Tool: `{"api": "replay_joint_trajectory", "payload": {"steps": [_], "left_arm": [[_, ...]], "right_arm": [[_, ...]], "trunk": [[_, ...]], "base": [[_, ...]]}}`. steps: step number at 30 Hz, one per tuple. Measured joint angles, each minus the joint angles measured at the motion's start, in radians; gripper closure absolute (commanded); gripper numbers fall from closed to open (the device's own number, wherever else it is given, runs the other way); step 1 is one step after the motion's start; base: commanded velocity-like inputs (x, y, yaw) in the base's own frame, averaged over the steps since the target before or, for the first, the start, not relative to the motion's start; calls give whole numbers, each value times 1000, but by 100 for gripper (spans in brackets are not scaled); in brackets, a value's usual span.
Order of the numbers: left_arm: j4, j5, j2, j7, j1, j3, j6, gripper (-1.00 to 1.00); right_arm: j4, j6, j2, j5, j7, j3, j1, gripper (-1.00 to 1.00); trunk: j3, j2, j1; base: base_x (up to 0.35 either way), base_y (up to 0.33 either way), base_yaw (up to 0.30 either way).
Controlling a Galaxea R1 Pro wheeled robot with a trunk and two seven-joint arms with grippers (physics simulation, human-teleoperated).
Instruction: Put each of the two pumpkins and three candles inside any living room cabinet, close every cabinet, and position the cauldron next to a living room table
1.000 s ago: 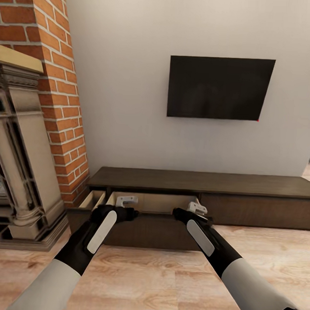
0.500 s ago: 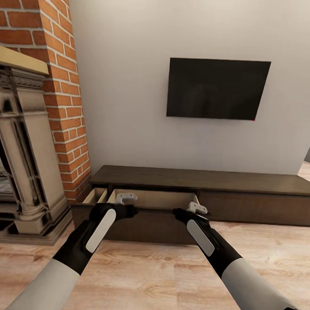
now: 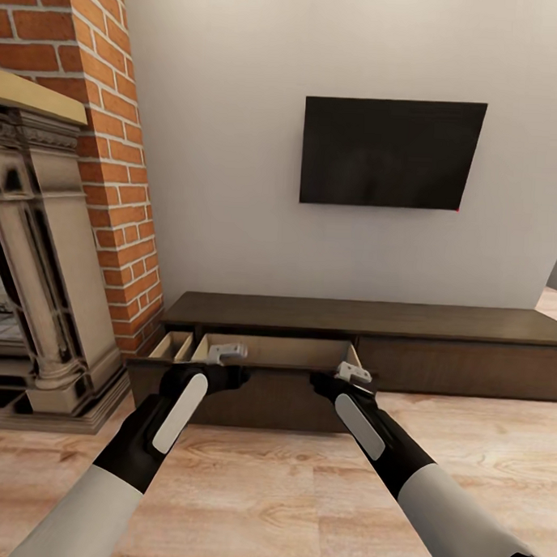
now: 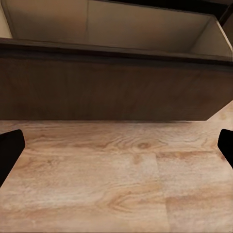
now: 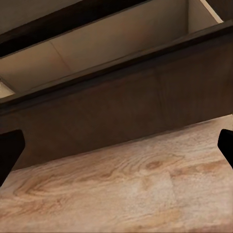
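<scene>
The long, low, dark brown cabinet stands against the white wall, and its left drawer is pulled out, showing a pale wood inside. My left gripper and right gripper hover just in front of that drawer's dark front panel, near its upper edge. In the left wrist view the drawer front lies ahead of the open left gripper, with nothing between the fingers. The right gripper is likewise open and empty before the drawer. The pumpkins, candles and cauldron are out of view.
A stone fireplace with a brick chimney stands at the left, close to the drawer's end. A black TV hangs on the wall above the cabinet. Light wooden floor stretches between me and the cabinet.
The whole head view has shifted a little, so the camera moved. Both grippers stay at the drawer front, and slightly less of the drawer's pale inside shows now.
</scene>
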Motion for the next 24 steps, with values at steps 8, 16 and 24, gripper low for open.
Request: {"api": "replay_joint_trajectory", "payload": {"steps": [8,16,24], "left_arm": [[62,-3,-4,-1,0,-3,0,-100],[64,-2,-5,1,0,-3,-1,-100],[65,-3,-5,1,0,-3,-8,-100]], "right_arm": [[-1,-6,-1,1,3,1,0,-100],[0,-5,1,5,4,1,0,-100],[1,-4,1,12,4,2,0,-100]], "trunk": [[-29,-20,13],[-60,-22,17],[-91,-24,20]], "base": [[0,0,0],[0,0,0],[0,0,0]]}}
